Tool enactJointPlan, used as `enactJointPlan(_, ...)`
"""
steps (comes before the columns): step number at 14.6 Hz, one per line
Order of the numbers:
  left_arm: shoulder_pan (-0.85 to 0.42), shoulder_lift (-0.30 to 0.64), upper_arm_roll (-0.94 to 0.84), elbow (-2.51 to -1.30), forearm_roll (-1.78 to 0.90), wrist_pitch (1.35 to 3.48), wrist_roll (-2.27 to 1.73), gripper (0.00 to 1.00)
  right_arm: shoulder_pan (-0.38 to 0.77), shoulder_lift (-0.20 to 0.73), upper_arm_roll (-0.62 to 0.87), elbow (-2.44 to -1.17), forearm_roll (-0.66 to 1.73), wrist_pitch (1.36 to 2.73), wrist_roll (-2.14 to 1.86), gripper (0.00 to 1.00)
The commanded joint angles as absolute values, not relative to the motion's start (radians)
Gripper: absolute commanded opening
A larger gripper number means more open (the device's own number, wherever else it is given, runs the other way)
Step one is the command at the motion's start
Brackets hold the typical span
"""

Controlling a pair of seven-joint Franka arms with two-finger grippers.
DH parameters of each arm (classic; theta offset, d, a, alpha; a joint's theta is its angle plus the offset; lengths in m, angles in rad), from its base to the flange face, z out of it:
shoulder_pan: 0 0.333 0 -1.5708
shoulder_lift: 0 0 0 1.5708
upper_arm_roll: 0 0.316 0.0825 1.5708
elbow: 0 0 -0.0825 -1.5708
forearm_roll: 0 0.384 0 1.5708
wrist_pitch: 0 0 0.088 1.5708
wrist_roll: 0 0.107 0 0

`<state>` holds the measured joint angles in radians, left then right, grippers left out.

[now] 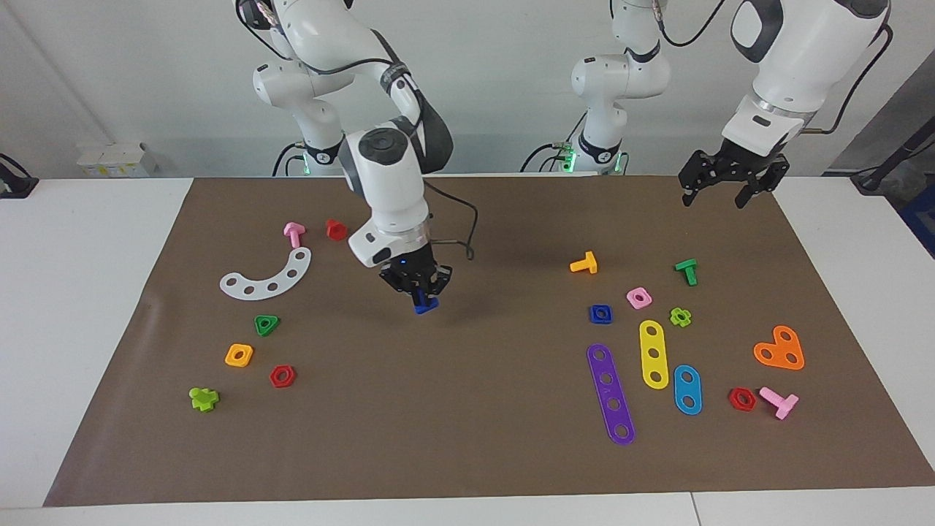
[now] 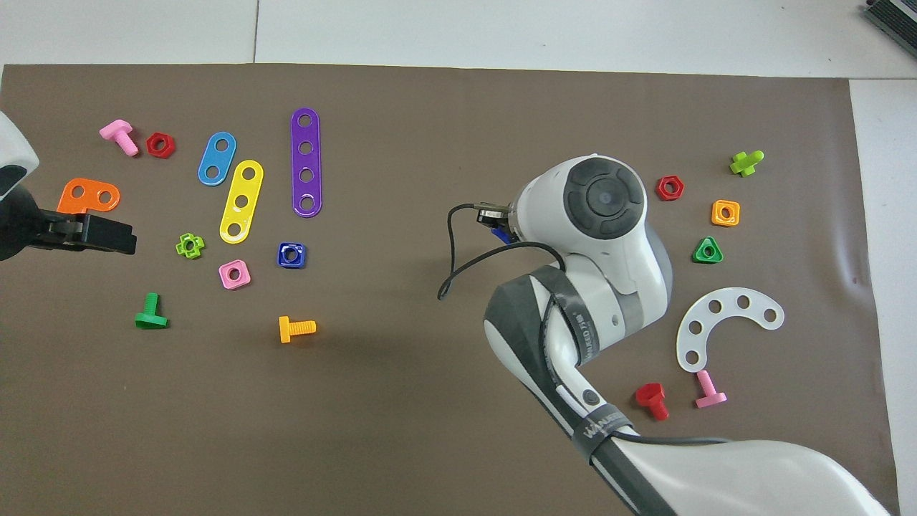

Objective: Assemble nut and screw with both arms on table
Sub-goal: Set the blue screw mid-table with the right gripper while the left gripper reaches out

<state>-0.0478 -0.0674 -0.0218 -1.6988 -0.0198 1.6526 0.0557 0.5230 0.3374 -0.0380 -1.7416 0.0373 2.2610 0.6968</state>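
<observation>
A white desk [image 1: 95, 307] under a brown paper mat [image 1: 475, 438] fills the scene, toy parts scattered toward both ends. The right arm [image 1: 380, 175] reaches out over the middle of the mat, well in from every edge; its pincer [image 1: 422, 296] is clamped on the blue screw [image 1: 425, 307], held well above the paper. The left arm [image 1: 789, 66] waits raised over the middle of the mat's edge at its own end, its pincer [image 1: 719, 191] spread wide and holding nothing. The blue nut [image 1: 600, 314] lies flat toward the left arm's end, just beside a pink square nut [image 1: 639, 297].
</observation>
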Motion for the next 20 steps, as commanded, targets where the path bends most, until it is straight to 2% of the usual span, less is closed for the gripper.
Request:
enactJointPlan(1,-0.058,-0.113,-0.02,-1.761,-0.021,1.667,0.043,1.0,0.593,0.415,-0.046,-1.706,0.04,2.31,0.793,0.0)
enactJointPlan(4,-0.06,-0.136,-0.021,-1.821,-0.021,1.692,0.041,1.0,0.644,0.486,-0.043,-1.687,-0.047,2.373,0.926,0.0)
enactJointPlan(8,-0.063,-0.138,-0.026,-1.825,-0.021,1.706,0.035,1.0,0.65,0.5,-0.043,-1.707,-0.071,2.416,0.948,0.0)
enactJointPlan(9,-0.086,-0.14,-0.026,-1.833,-0.021,1.71,0.016,0.99,0.655,0.508,-0.043,-1.721,-0.071,2.44,0.95,0.15)
enactJointPlan(10,-0.098,-0.141,-0.026,-1.847,-0.021,1.723,-0.003,0.99,0.657,0.512,-0.043,-1.732,-0.071,2.466,0.951,0.68)
enactJointPlan(11,-0.104,-0.14,-0.026,-1.848,-0.021,1.73,-0.015,0.99,0.658,0.514,-0.043,-1.732,-0.071,2.47,0.953,1.0)
enactJointPlan(14,-0.121,-0.132,-0.026,-1.848,-0.021,1.75,-0.029,0.99,0.661,0.5,-0.046,-1.724,-0.071,2.458,0.986,1.0)
enactJointPlan(17,-0.126,-0.109,-0.026,-1.848,-0.021,1.795,-0.058,0.99,0.594,0.392,-0.054,-1.729,-0.072,2.404,0.954,1.0)
enactJointPlan(20,-0.175,-0.043,-0.026,-1.847,-0.021,1.867,-0.153,0.98,0.49,0.29,-0.052,-1.729,-0.068,2.306,0.797,1.0)
